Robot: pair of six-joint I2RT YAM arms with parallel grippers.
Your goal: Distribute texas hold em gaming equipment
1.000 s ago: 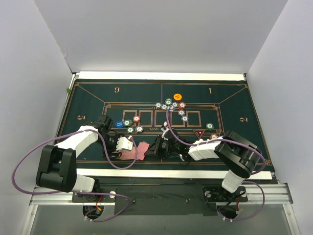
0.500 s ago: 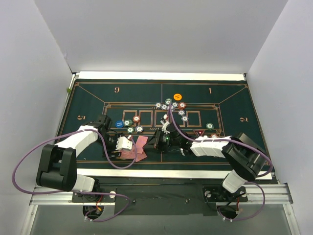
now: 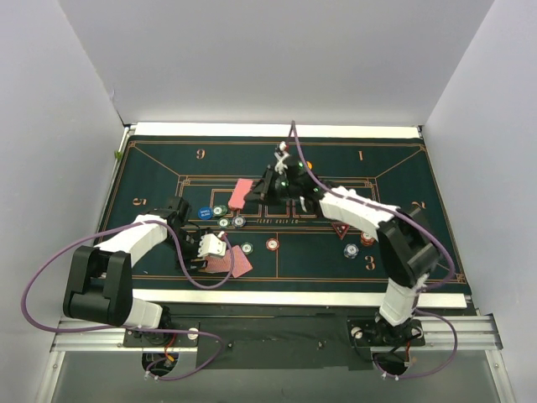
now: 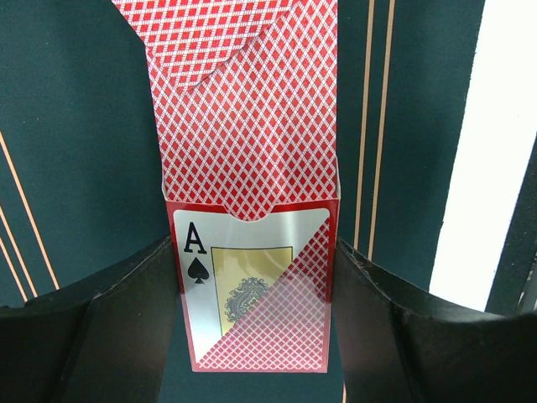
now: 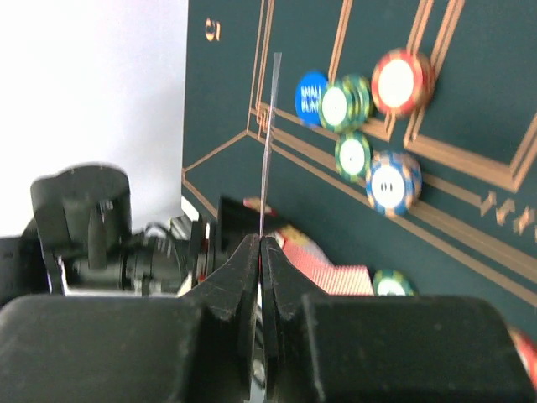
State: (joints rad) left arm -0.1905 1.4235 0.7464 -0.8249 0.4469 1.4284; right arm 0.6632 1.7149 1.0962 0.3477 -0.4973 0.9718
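My left gripper (image 4: 256, 252) is shut across a red-backed card box (image 4: 252, 285) with an ace of spades on its face; red-backed cards (image 4: 247, 117) stick out of its open end. From above, that box (image 3: 235, 263) lies on the mat's near edge with the left gripper (image 3: 221, 254) on it. My right gripper (image 3: 255, 190) is stretched over the mat's far middle, shut on a single red-backed card (image 3: 242, 193), seen edge-on (image 5: 267, 126) in the right wrist view above the right gripper (image 5: 261, 239). A blue button disc (image 3: 204, 213) and striped chips (image 3: 226, 214) sit left of centre.
The dark green felt mat (image 3: 168, 168) with orange lines covers the table. A red-orange chip (image 3: 272, 244), two chips (image 3: 351, 250) near the right arm and a red triangle marker (image 3: 341, 228) lie on it. An orange disc (image 3: 309, 165) peeks from behind the right arm. White walls surround the table.
My right arm has swung from beside the card box up to the far middle of the mat, carrying one card. The left gripper and the box have stayed put.
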